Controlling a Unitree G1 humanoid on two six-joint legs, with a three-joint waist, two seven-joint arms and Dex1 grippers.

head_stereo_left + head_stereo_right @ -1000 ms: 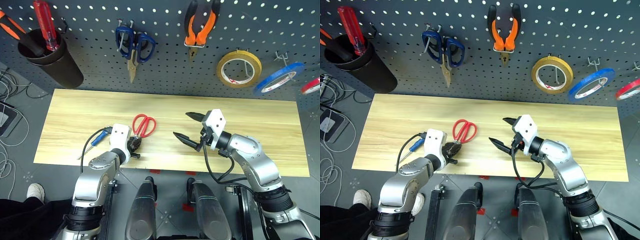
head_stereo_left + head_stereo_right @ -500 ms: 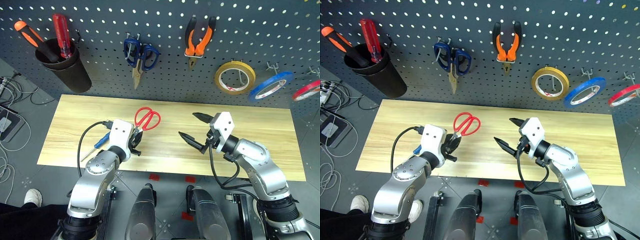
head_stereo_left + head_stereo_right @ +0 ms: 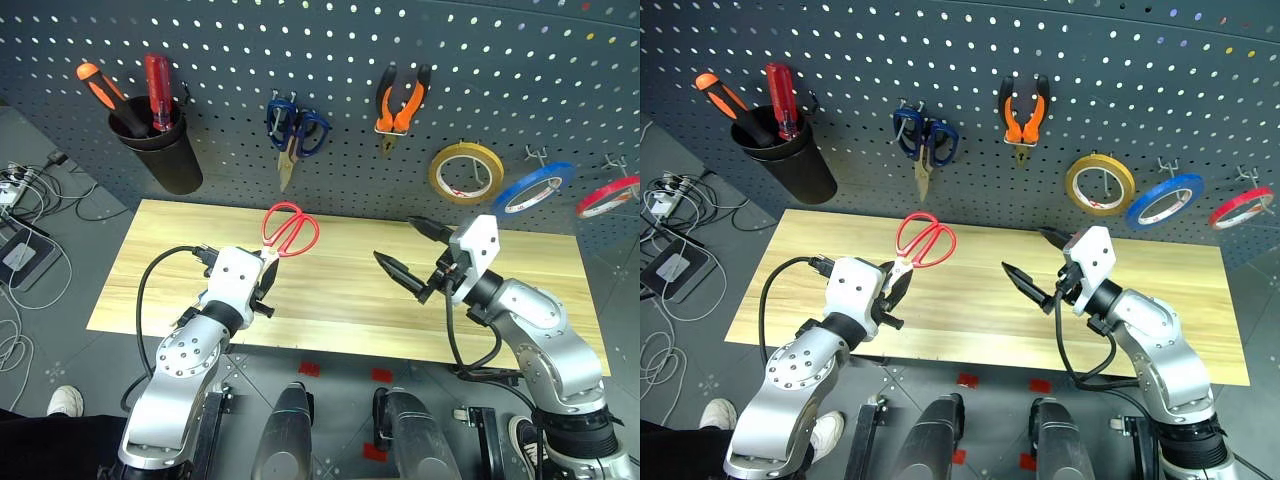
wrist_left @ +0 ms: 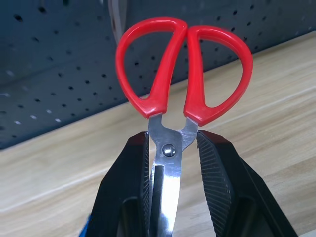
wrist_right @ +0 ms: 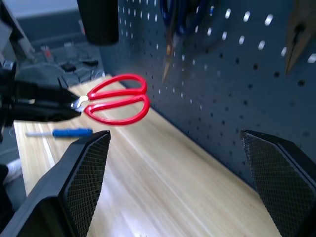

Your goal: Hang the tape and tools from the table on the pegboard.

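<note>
Our left gripper (image 4: 173, 182) clamps the red scissors (image 3: 290, 229) by the blades (handles pointing at the pegboard (image 3: 330, 40)), lifted above the counter (image 3: 330, 300). Beside it, our right gripper (image 3: 412, 250) hangs wide open, empty.

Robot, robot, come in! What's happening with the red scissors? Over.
Left end effector shut on red scissors by the blades, handles toward pegboard. Right end effector open, empty. Nothing in the way.
</note>
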